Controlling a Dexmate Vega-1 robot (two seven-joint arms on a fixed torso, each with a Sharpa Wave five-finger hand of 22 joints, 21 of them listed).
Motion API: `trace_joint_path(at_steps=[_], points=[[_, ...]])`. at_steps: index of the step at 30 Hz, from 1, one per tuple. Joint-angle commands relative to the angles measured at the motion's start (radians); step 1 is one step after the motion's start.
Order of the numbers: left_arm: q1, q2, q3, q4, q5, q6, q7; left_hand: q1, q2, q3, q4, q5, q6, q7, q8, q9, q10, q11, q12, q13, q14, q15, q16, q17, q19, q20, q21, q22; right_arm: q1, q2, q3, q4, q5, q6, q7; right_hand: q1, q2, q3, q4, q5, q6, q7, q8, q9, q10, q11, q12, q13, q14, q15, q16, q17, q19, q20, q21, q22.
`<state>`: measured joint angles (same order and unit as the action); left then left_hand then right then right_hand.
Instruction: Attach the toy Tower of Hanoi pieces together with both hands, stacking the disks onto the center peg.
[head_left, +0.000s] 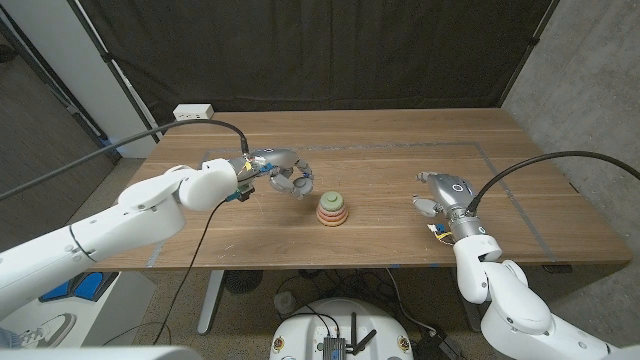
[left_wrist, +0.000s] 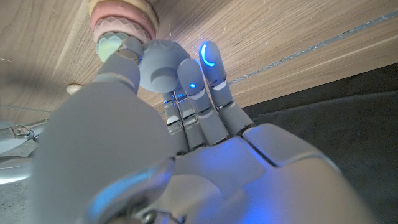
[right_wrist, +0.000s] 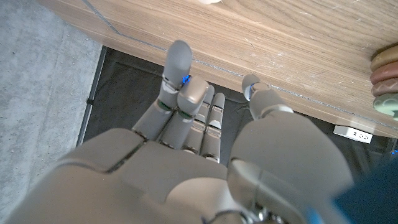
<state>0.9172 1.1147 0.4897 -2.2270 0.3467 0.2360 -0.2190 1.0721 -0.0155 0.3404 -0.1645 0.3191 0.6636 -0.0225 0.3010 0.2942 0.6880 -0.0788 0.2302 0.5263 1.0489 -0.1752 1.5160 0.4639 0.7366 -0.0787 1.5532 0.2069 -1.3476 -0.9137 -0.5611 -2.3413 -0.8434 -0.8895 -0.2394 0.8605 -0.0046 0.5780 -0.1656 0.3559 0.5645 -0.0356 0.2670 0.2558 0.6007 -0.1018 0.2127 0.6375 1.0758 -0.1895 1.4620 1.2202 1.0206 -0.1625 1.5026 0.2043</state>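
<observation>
The toy tower (head_left: 333, 207) stands near the table's middle, a small stack of pink, tan and green disks on its peg. My left hand (head_left: 286, 176) hovers just to its left, fingers curled in and mostly closed, with nothing visible in them. In the left wrist view the fingertips (left_wrist: 210, 59) reach toward the wood, and the stack's pink and green disks (left_wrist: 118, 28) lie close beyond the thumb. My right hand (head_left: 440, 195) stands well to the right of the tower, holding nothing. Its fingers (right_wrist: 177, 68) are partly curled, and the stack (right_wrist: 387, 81) shows at the picture's edge.
The wooden table (head_left: 400, 140) carries faint tape lines (head_left: 505, 180) marking a rectangle. A white power strip (head_left: 193, 112) sits at the back left corner. A black curtain hangs behind the table. Cables run along both arms.
</observation>
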Motion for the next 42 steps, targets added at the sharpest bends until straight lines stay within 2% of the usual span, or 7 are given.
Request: trace_joint_path(at_steps=[1,14,27,42], points=[[-0.064,-0.076,0.051,0.045,0.05,-0.061,-0.068,0.005,0.009,-0.002,-0.002,0.008,0.014,0.001,-0.004,0.003,0.123,-0.108,-0.003,0.166,0.007,-0.044,0.0,0.007,0.011,-0.133,0.007,0.007,-0.008,-0.01,0.002,-0.011,0.011,-0.018,-0.012,-0.01,0.001,0.007,0.002,0.008,0.012,0.0,0.0,0.001,0.011,0.001,-0.001,0.002,0.01,-0.028,0.005,0.006,0.009,-0.057,0.006,0.001],[-0.155,-0.14,0.114,0.08,0.105,-0.089,-0.171,0.007,0.009,-0.003,0.0,0.009,0.016,0.002,-0.011,0.005,0.126,-0.108,-0.013,0.169,0.01,-0.044,-0.004,0.019,0.011,-0.133,0.006,0.007,-0.015,-0.019,0.008,-0.013,0.034,-0.022,-0.031,-0.013,0.001,0.008,0.002,0.009,0.012,-0.002,-0.001,0.001,0.011,0.001,-0.002,0.003,0.014,-0.028,0.011,0.008,0.011,-0.057,0.007,0.001],[-0.217,-0.187,0.159,0.108,0.138,-0.109,-0.253,0.01,0.01,-0.004,0.0,0.01,0.019,0.001,-0.018,0.008,0.127,-0.109,-0.018,0.174,0.009,-0.044,-0.01,0.026,0.012,-0.133,0.005,0.006,-0.012,-0.02,0.006,-0.014,0.05,-0.033,-0.046,-0.015,0.001,0.009,0.002,0.011,0.013,0.0,-0.001,0.001,0.012,0.001,-0.003,0.004,0.012,-0.028,0.011,0.005,0.009,-0.058,0.005,-0.001],[-0.248,-0.22,0.186,0.129,0.162,-0.133,-0.298,0.015,0.01,-0.006,-0.001,0.01,0.02,0.001,-0.024,0.012,0.126,-0.109,-0.021,0.178,0.011,-0.044,-0.012,0.036,0.01,-0.133,0.006,0.01,-0.005,-0.029,-0.005,-0.022,0.053,-0.054,-0.048,-0.017,0.002,0.011,0.002,0.013,0.015,0.0,-0.002,0.001,0.014,0.003,-0.004,0.005,0.014,-0.028,0.015,0.006,0.012,-0.057,0.007,0.002]])
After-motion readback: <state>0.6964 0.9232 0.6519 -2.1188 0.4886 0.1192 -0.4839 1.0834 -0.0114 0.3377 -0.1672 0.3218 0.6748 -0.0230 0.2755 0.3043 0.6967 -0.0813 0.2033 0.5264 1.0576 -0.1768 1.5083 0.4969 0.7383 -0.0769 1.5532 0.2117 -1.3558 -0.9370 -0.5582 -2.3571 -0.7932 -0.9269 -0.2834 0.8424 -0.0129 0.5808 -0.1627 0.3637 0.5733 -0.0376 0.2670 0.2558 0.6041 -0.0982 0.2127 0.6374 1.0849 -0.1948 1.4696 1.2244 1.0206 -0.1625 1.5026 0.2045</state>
